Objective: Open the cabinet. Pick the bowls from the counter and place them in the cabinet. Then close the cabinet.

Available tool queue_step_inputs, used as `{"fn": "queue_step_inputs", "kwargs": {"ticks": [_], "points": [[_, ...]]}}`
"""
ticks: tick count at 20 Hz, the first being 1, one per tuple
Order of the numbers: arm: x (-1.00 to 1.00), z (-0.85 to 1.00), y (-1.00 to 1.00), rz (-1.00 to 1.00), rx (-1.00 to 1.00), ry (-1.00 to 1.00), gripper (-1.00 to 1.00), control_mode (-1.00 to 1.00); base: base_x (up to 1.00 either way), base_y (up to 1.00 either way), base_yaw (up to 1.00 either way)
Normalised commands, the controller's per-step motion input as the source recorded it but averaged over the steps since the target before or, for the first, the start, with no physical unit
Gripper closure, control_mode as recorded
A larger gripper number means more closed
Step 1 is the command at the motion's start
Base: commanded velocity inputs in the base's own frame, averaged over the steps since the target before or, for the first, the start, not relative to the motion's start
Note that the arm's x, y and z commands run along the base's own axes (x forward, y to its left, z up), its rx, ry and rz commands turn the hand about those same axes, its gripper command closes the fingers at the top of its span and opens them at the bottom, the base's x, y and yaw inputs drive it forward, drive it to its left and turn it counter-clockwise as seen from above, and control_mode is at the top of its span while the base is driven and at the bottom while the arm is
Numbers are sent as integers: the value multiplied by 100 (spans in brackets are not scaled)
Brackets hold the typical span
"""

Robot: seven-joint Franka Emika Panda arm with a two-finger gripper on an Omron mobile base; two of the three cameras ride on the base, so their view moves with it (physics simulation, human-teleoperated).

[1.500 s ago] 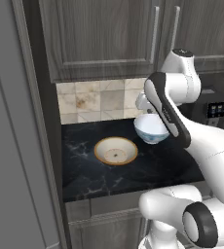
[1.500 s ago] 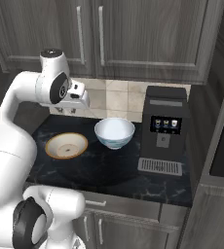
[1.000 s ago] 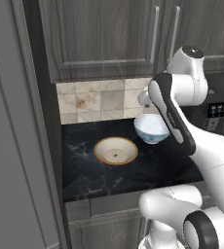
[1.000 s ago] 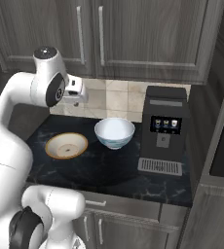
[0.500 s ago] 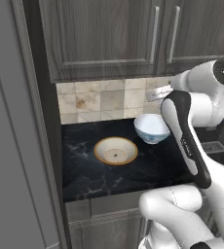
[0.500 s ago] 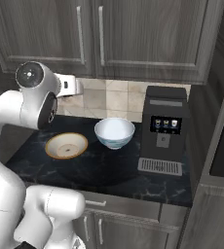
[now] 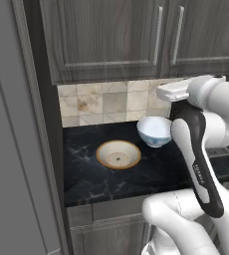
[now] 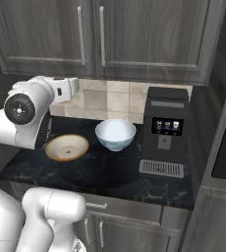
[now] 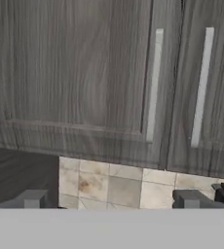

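The cabinet hangs above the counter with both doors shut; its two silver bar handles stand side by side in the hand view. My gripper is open and empty. It faces the lower part of the doors and the backsplash from a distance. In the base views my hand hovers level with the tiles, above and in front of the bowls. The cream bowl and the white, blue-patterned bowl sit upright on the counter, a little apart.
A dark coffee machine stands on the counter right of the bowls. A tall grey panel closes the left side. My own forearm rises in front of the counter's right part. Beige tiles back the counter.
The arm has folded back towards the base and its upper joint has dropped. The hand has shifted slightly and now faces the cabinet doors. Bowls and doors have not moved; the gripper stays open.
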Motion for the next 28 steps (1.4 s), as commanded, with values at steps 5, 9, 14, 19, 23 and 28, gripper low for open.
{"fn": "queue_step_inputs", "kwargs": {"ticks": [5, 9, 14, 19, 23, 28], "points": [[0, 60, 0, 0, 10, -16, -100, -100, 0, 0, 0], [11, 52, -1, 0, 8, -7, -100, -100, 0, 0, 0], [26, 42, -10, 0, 9, -2, -100, -100, 0, 0, 0], [35, 14, -21, 0, 5, 0, -100, -100, 0, 0, 0], [38, 0, -17, 0, 1, 0, -100, -100, 0, 0, 0], [43, 0, -2, 0, 0, 0, -100, -100, 0, 0, 0]]}}
